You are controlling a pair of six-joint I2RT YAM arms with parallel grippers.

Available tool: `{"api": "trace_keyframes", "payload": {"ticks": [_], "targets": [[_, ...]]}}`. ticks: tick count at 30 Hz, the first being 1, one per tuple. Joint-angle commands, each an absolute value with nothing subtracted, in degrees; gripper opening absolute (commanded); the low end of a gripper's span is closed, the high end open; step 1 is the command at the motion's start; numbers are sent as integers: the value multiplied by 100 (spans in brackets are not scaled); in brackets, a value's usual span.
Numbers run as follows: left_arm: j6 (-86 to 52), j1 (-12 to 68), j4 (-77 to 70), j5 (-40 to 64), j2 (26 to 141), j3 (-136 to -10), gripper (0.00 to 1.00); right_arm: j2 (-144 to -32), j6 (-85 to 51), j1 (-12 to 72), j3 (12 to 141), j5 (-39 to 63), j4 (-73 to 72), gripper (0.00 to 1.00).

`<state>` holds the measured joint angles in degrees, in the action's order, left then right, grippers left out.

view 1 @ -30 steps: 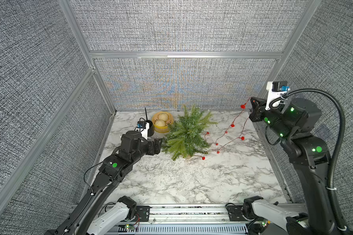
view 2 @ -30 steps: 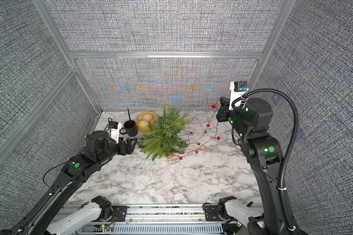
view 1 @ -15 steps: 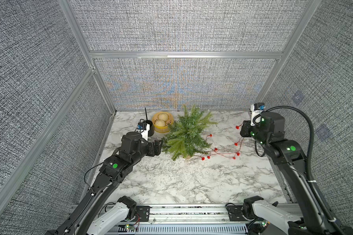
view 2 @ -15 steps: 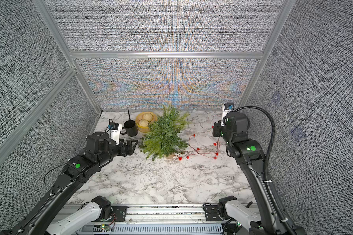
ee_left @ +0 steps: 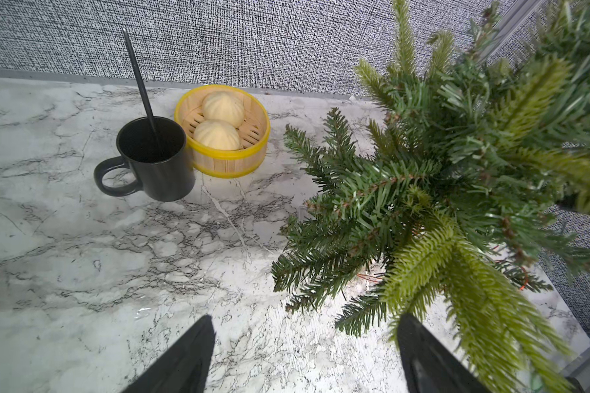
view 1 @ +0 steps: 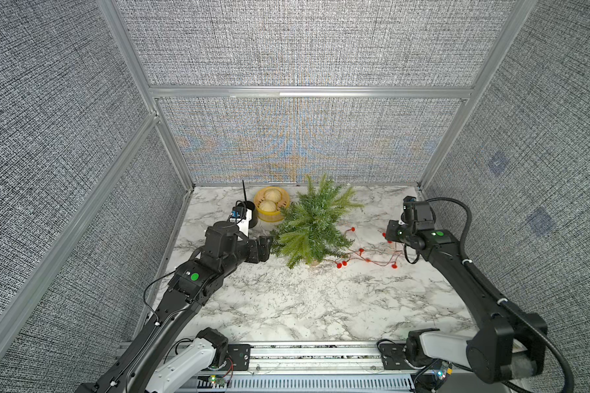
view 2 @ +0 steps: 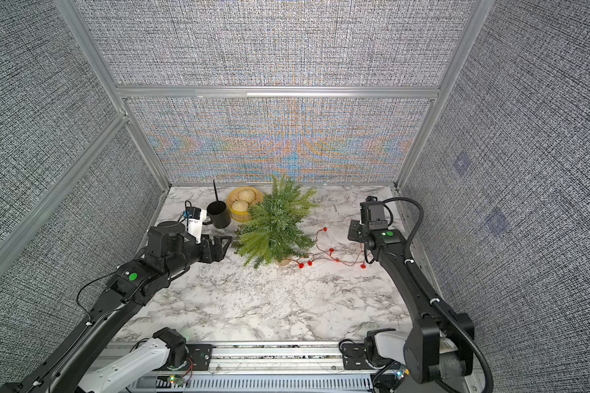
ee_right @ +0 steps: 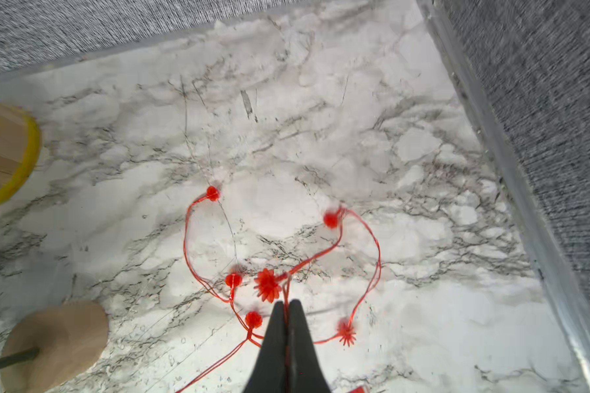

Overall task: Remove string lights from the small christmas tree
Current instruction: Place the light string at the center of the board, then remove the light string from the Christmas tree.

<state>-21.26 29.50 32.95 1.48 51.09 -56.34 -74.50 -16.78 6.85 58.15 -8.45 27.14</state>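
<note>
Since the string lights [view 1: 361, 251] lie mostly slack on the surface [view 1: 286, 306] just beside the small christmas tree [view 1: 312, 228], wire trailing toward its base, the pull is best kept low and away from the tree so nothing snags (whether a strand hides under the branches, I cannot tell). The right end effector [ee_right: 288, 306] is pinched together on the red wire. The left end effector [ee_left: 305, 318] stands wide apart, empty, beside the lower branches, placed to steady the tree.

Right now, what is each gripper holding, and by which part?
Right gripper pinches the string lights by the thin wire, beside a bulb. Left gripper is open, holding nothing.
</note>
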Motion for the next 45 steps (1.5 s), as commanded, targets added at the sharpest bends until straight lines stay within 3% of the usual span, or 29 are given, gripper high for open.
{"api": "trace_keyframes", "payload": {"ticks": [1, 4, 9, 15, 22, 25, 30, 34, 38, 45], "targets": [[-2115, 2949, 3208, 165, 5166, -5643, 84, -7874, -2029, 592, 5757, -496, 2347, 0], [-2120, 2941, 3158, 183, 5186, -5627, 85, -8366, -2167, 480, 5748, -200, 2269, 1], [-2117, 2944, 3120, 175, 5203, -5616, 84, -8823, -2319, 351, 5745, -174, 2130, 28], [-2099, 2944, 3103, 158, 5229, -5606, 84, -8670, -2313, 269, 5746, -331, 2303, 51], [-2058, 2943, 3181, 182, 5212, -5634, 84, -7354, -2458, 235, 5890, -90, 3086, 58], [-2037, 2944, 3182, 245, 5181, -5643, 84, -6822, -2747, 233, 5751, 734, 3205, 65], [-2015, 2944, 3135, 272, 5096, -5618, 84, -6277, -3499, 234, 5146, 1785, 3437, 66], [-2022, 2944, 3112, 211, 5002, -5508, 85, -6097, -4712, 237, 4595, 2466, 3301, 68], [-2024, 2944, 3071, 185, 5016, -5458, 85, -6065, -6958, 380, 3667, 3001, 2011, 69], [-2039, 2940, 3011, 89, 4938, -5379, 84, -6427, -8212, 864, 3392, 2444, 1017, 69]]}}
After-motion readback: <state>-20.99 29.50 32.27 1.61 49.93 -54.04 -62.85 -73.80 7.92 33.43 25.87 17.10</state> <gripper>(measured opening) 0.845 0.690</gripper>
